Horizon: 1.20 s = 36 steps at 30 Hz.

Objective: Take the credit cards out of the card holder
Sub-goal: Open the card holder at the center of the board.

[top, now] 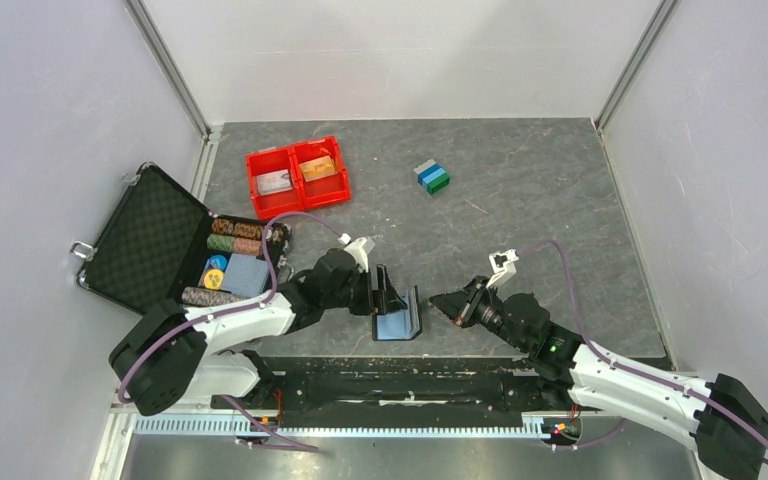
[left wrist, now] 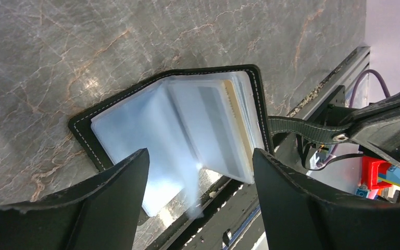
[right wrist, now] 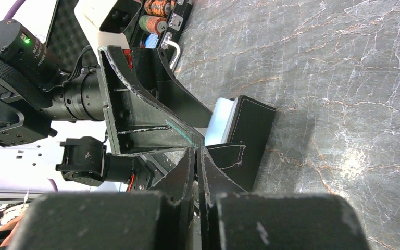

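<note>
From above, the card holder [top: 397,325] lies open on the surface [top: 520,200]. My left pincer [top: 396,300] straddles it, fingers apart, and my right pincer [top: 436,299] sits just right of it, closed.

My left wrist view shows credit cards [left wrist: 221,125] tucked in the card holder's clear sleeves, and its strap [left wrist: 302,129] reaches toward my right pincer.

My right wrist view shows my right fingers pressed together beside the card holder's raised cover. I cannot tell whether they pinch the strap.

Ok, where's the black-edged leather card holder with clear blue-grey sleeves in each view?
Top external: card holder at bottom centre.
Left wrist: card holder in the centre, lying open.
Right wrist: card holder in the centre, with its cover on edge.
Shared landmark: left claw straddling it.
</note>
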{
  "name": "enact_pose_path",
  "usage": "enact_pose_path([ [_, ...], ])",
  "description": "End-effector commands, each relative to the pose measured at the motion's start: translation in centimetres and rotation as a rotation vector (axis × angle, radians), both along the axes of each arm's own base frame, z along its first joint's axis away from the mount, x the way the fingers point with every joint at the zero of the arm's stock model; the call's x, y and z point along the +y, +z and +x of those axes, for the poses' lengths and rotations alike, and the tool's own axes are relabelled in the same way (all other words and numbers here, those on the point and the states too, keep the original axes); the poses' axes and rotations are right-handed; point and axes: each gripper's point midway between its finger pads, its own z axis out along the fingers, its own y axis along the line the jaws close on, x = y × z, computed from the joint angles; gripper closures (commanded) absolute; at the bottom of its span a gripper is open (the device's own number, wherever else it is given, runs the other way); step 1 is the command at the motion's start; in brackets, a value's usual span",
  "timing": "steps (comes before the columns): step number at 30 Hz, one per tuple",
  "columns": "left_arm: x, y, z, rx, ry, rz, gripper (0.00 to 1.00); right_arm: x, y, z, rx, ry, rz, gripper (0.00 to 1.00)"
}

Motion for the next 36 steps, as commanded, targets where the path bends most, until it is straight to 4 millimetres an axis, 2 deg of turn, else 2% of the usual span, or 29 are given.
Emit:
enact_pose_path([
  [1,-1.3,1.5,0.3,-0.021,-0.018,-0.072,0.21,0.3,1.9,0.3,-0.04,-0.002,0.057,1.0],
  [3,-1.4,1.2,0.4,-0.018,-0.019,-0.064,0.22,0.3,2.0,0.3,-0.041,-0.001,0.06,1.0],
  [7,-1.1,0.2,0.3,-0.001,-0.014,-0.04,0.33,0.0,1.5,0.4,-0.035,-0.016,0.045,1.0],
  [12,-0.5,-0.4,0.4,-0.006,-0.001,-0.002,0.47,-1.4,0.3,0.7,-0.025,-0.078,0.022,1.0],
  [22,-0.3,-1.5,0.5,-0.007,-0.006,0.036,0.74,-3.6,-3.1,1.2,0.024,-0.164,-0.113,0.98],
  [25,-0.5,-1.8,0.5,-0.002,-0.016,0.031,0.81,-3.9,-3.7,1.2,0.033,-0.176,-0.127,0.89],
  [29,-0.7,-2.0,0.5,0.0,-0.03,0.035,0.96,-4.4,-4.1,1.3,0.043,-0.196,-0.147,0.74],
  [34,-1.2,-0.8,0.4,-0.013,-0.042,-0.006,0.98,-5.2,-3.9,1.6,0.035,-0.217,-0.238,0.55],
  [36,-1.3,-0.1,0.4,-0.023,-0.042,-0.028,0.98,-5.6,-3.0,1.8,0.018,-0.216,-0.286,0.49],
])
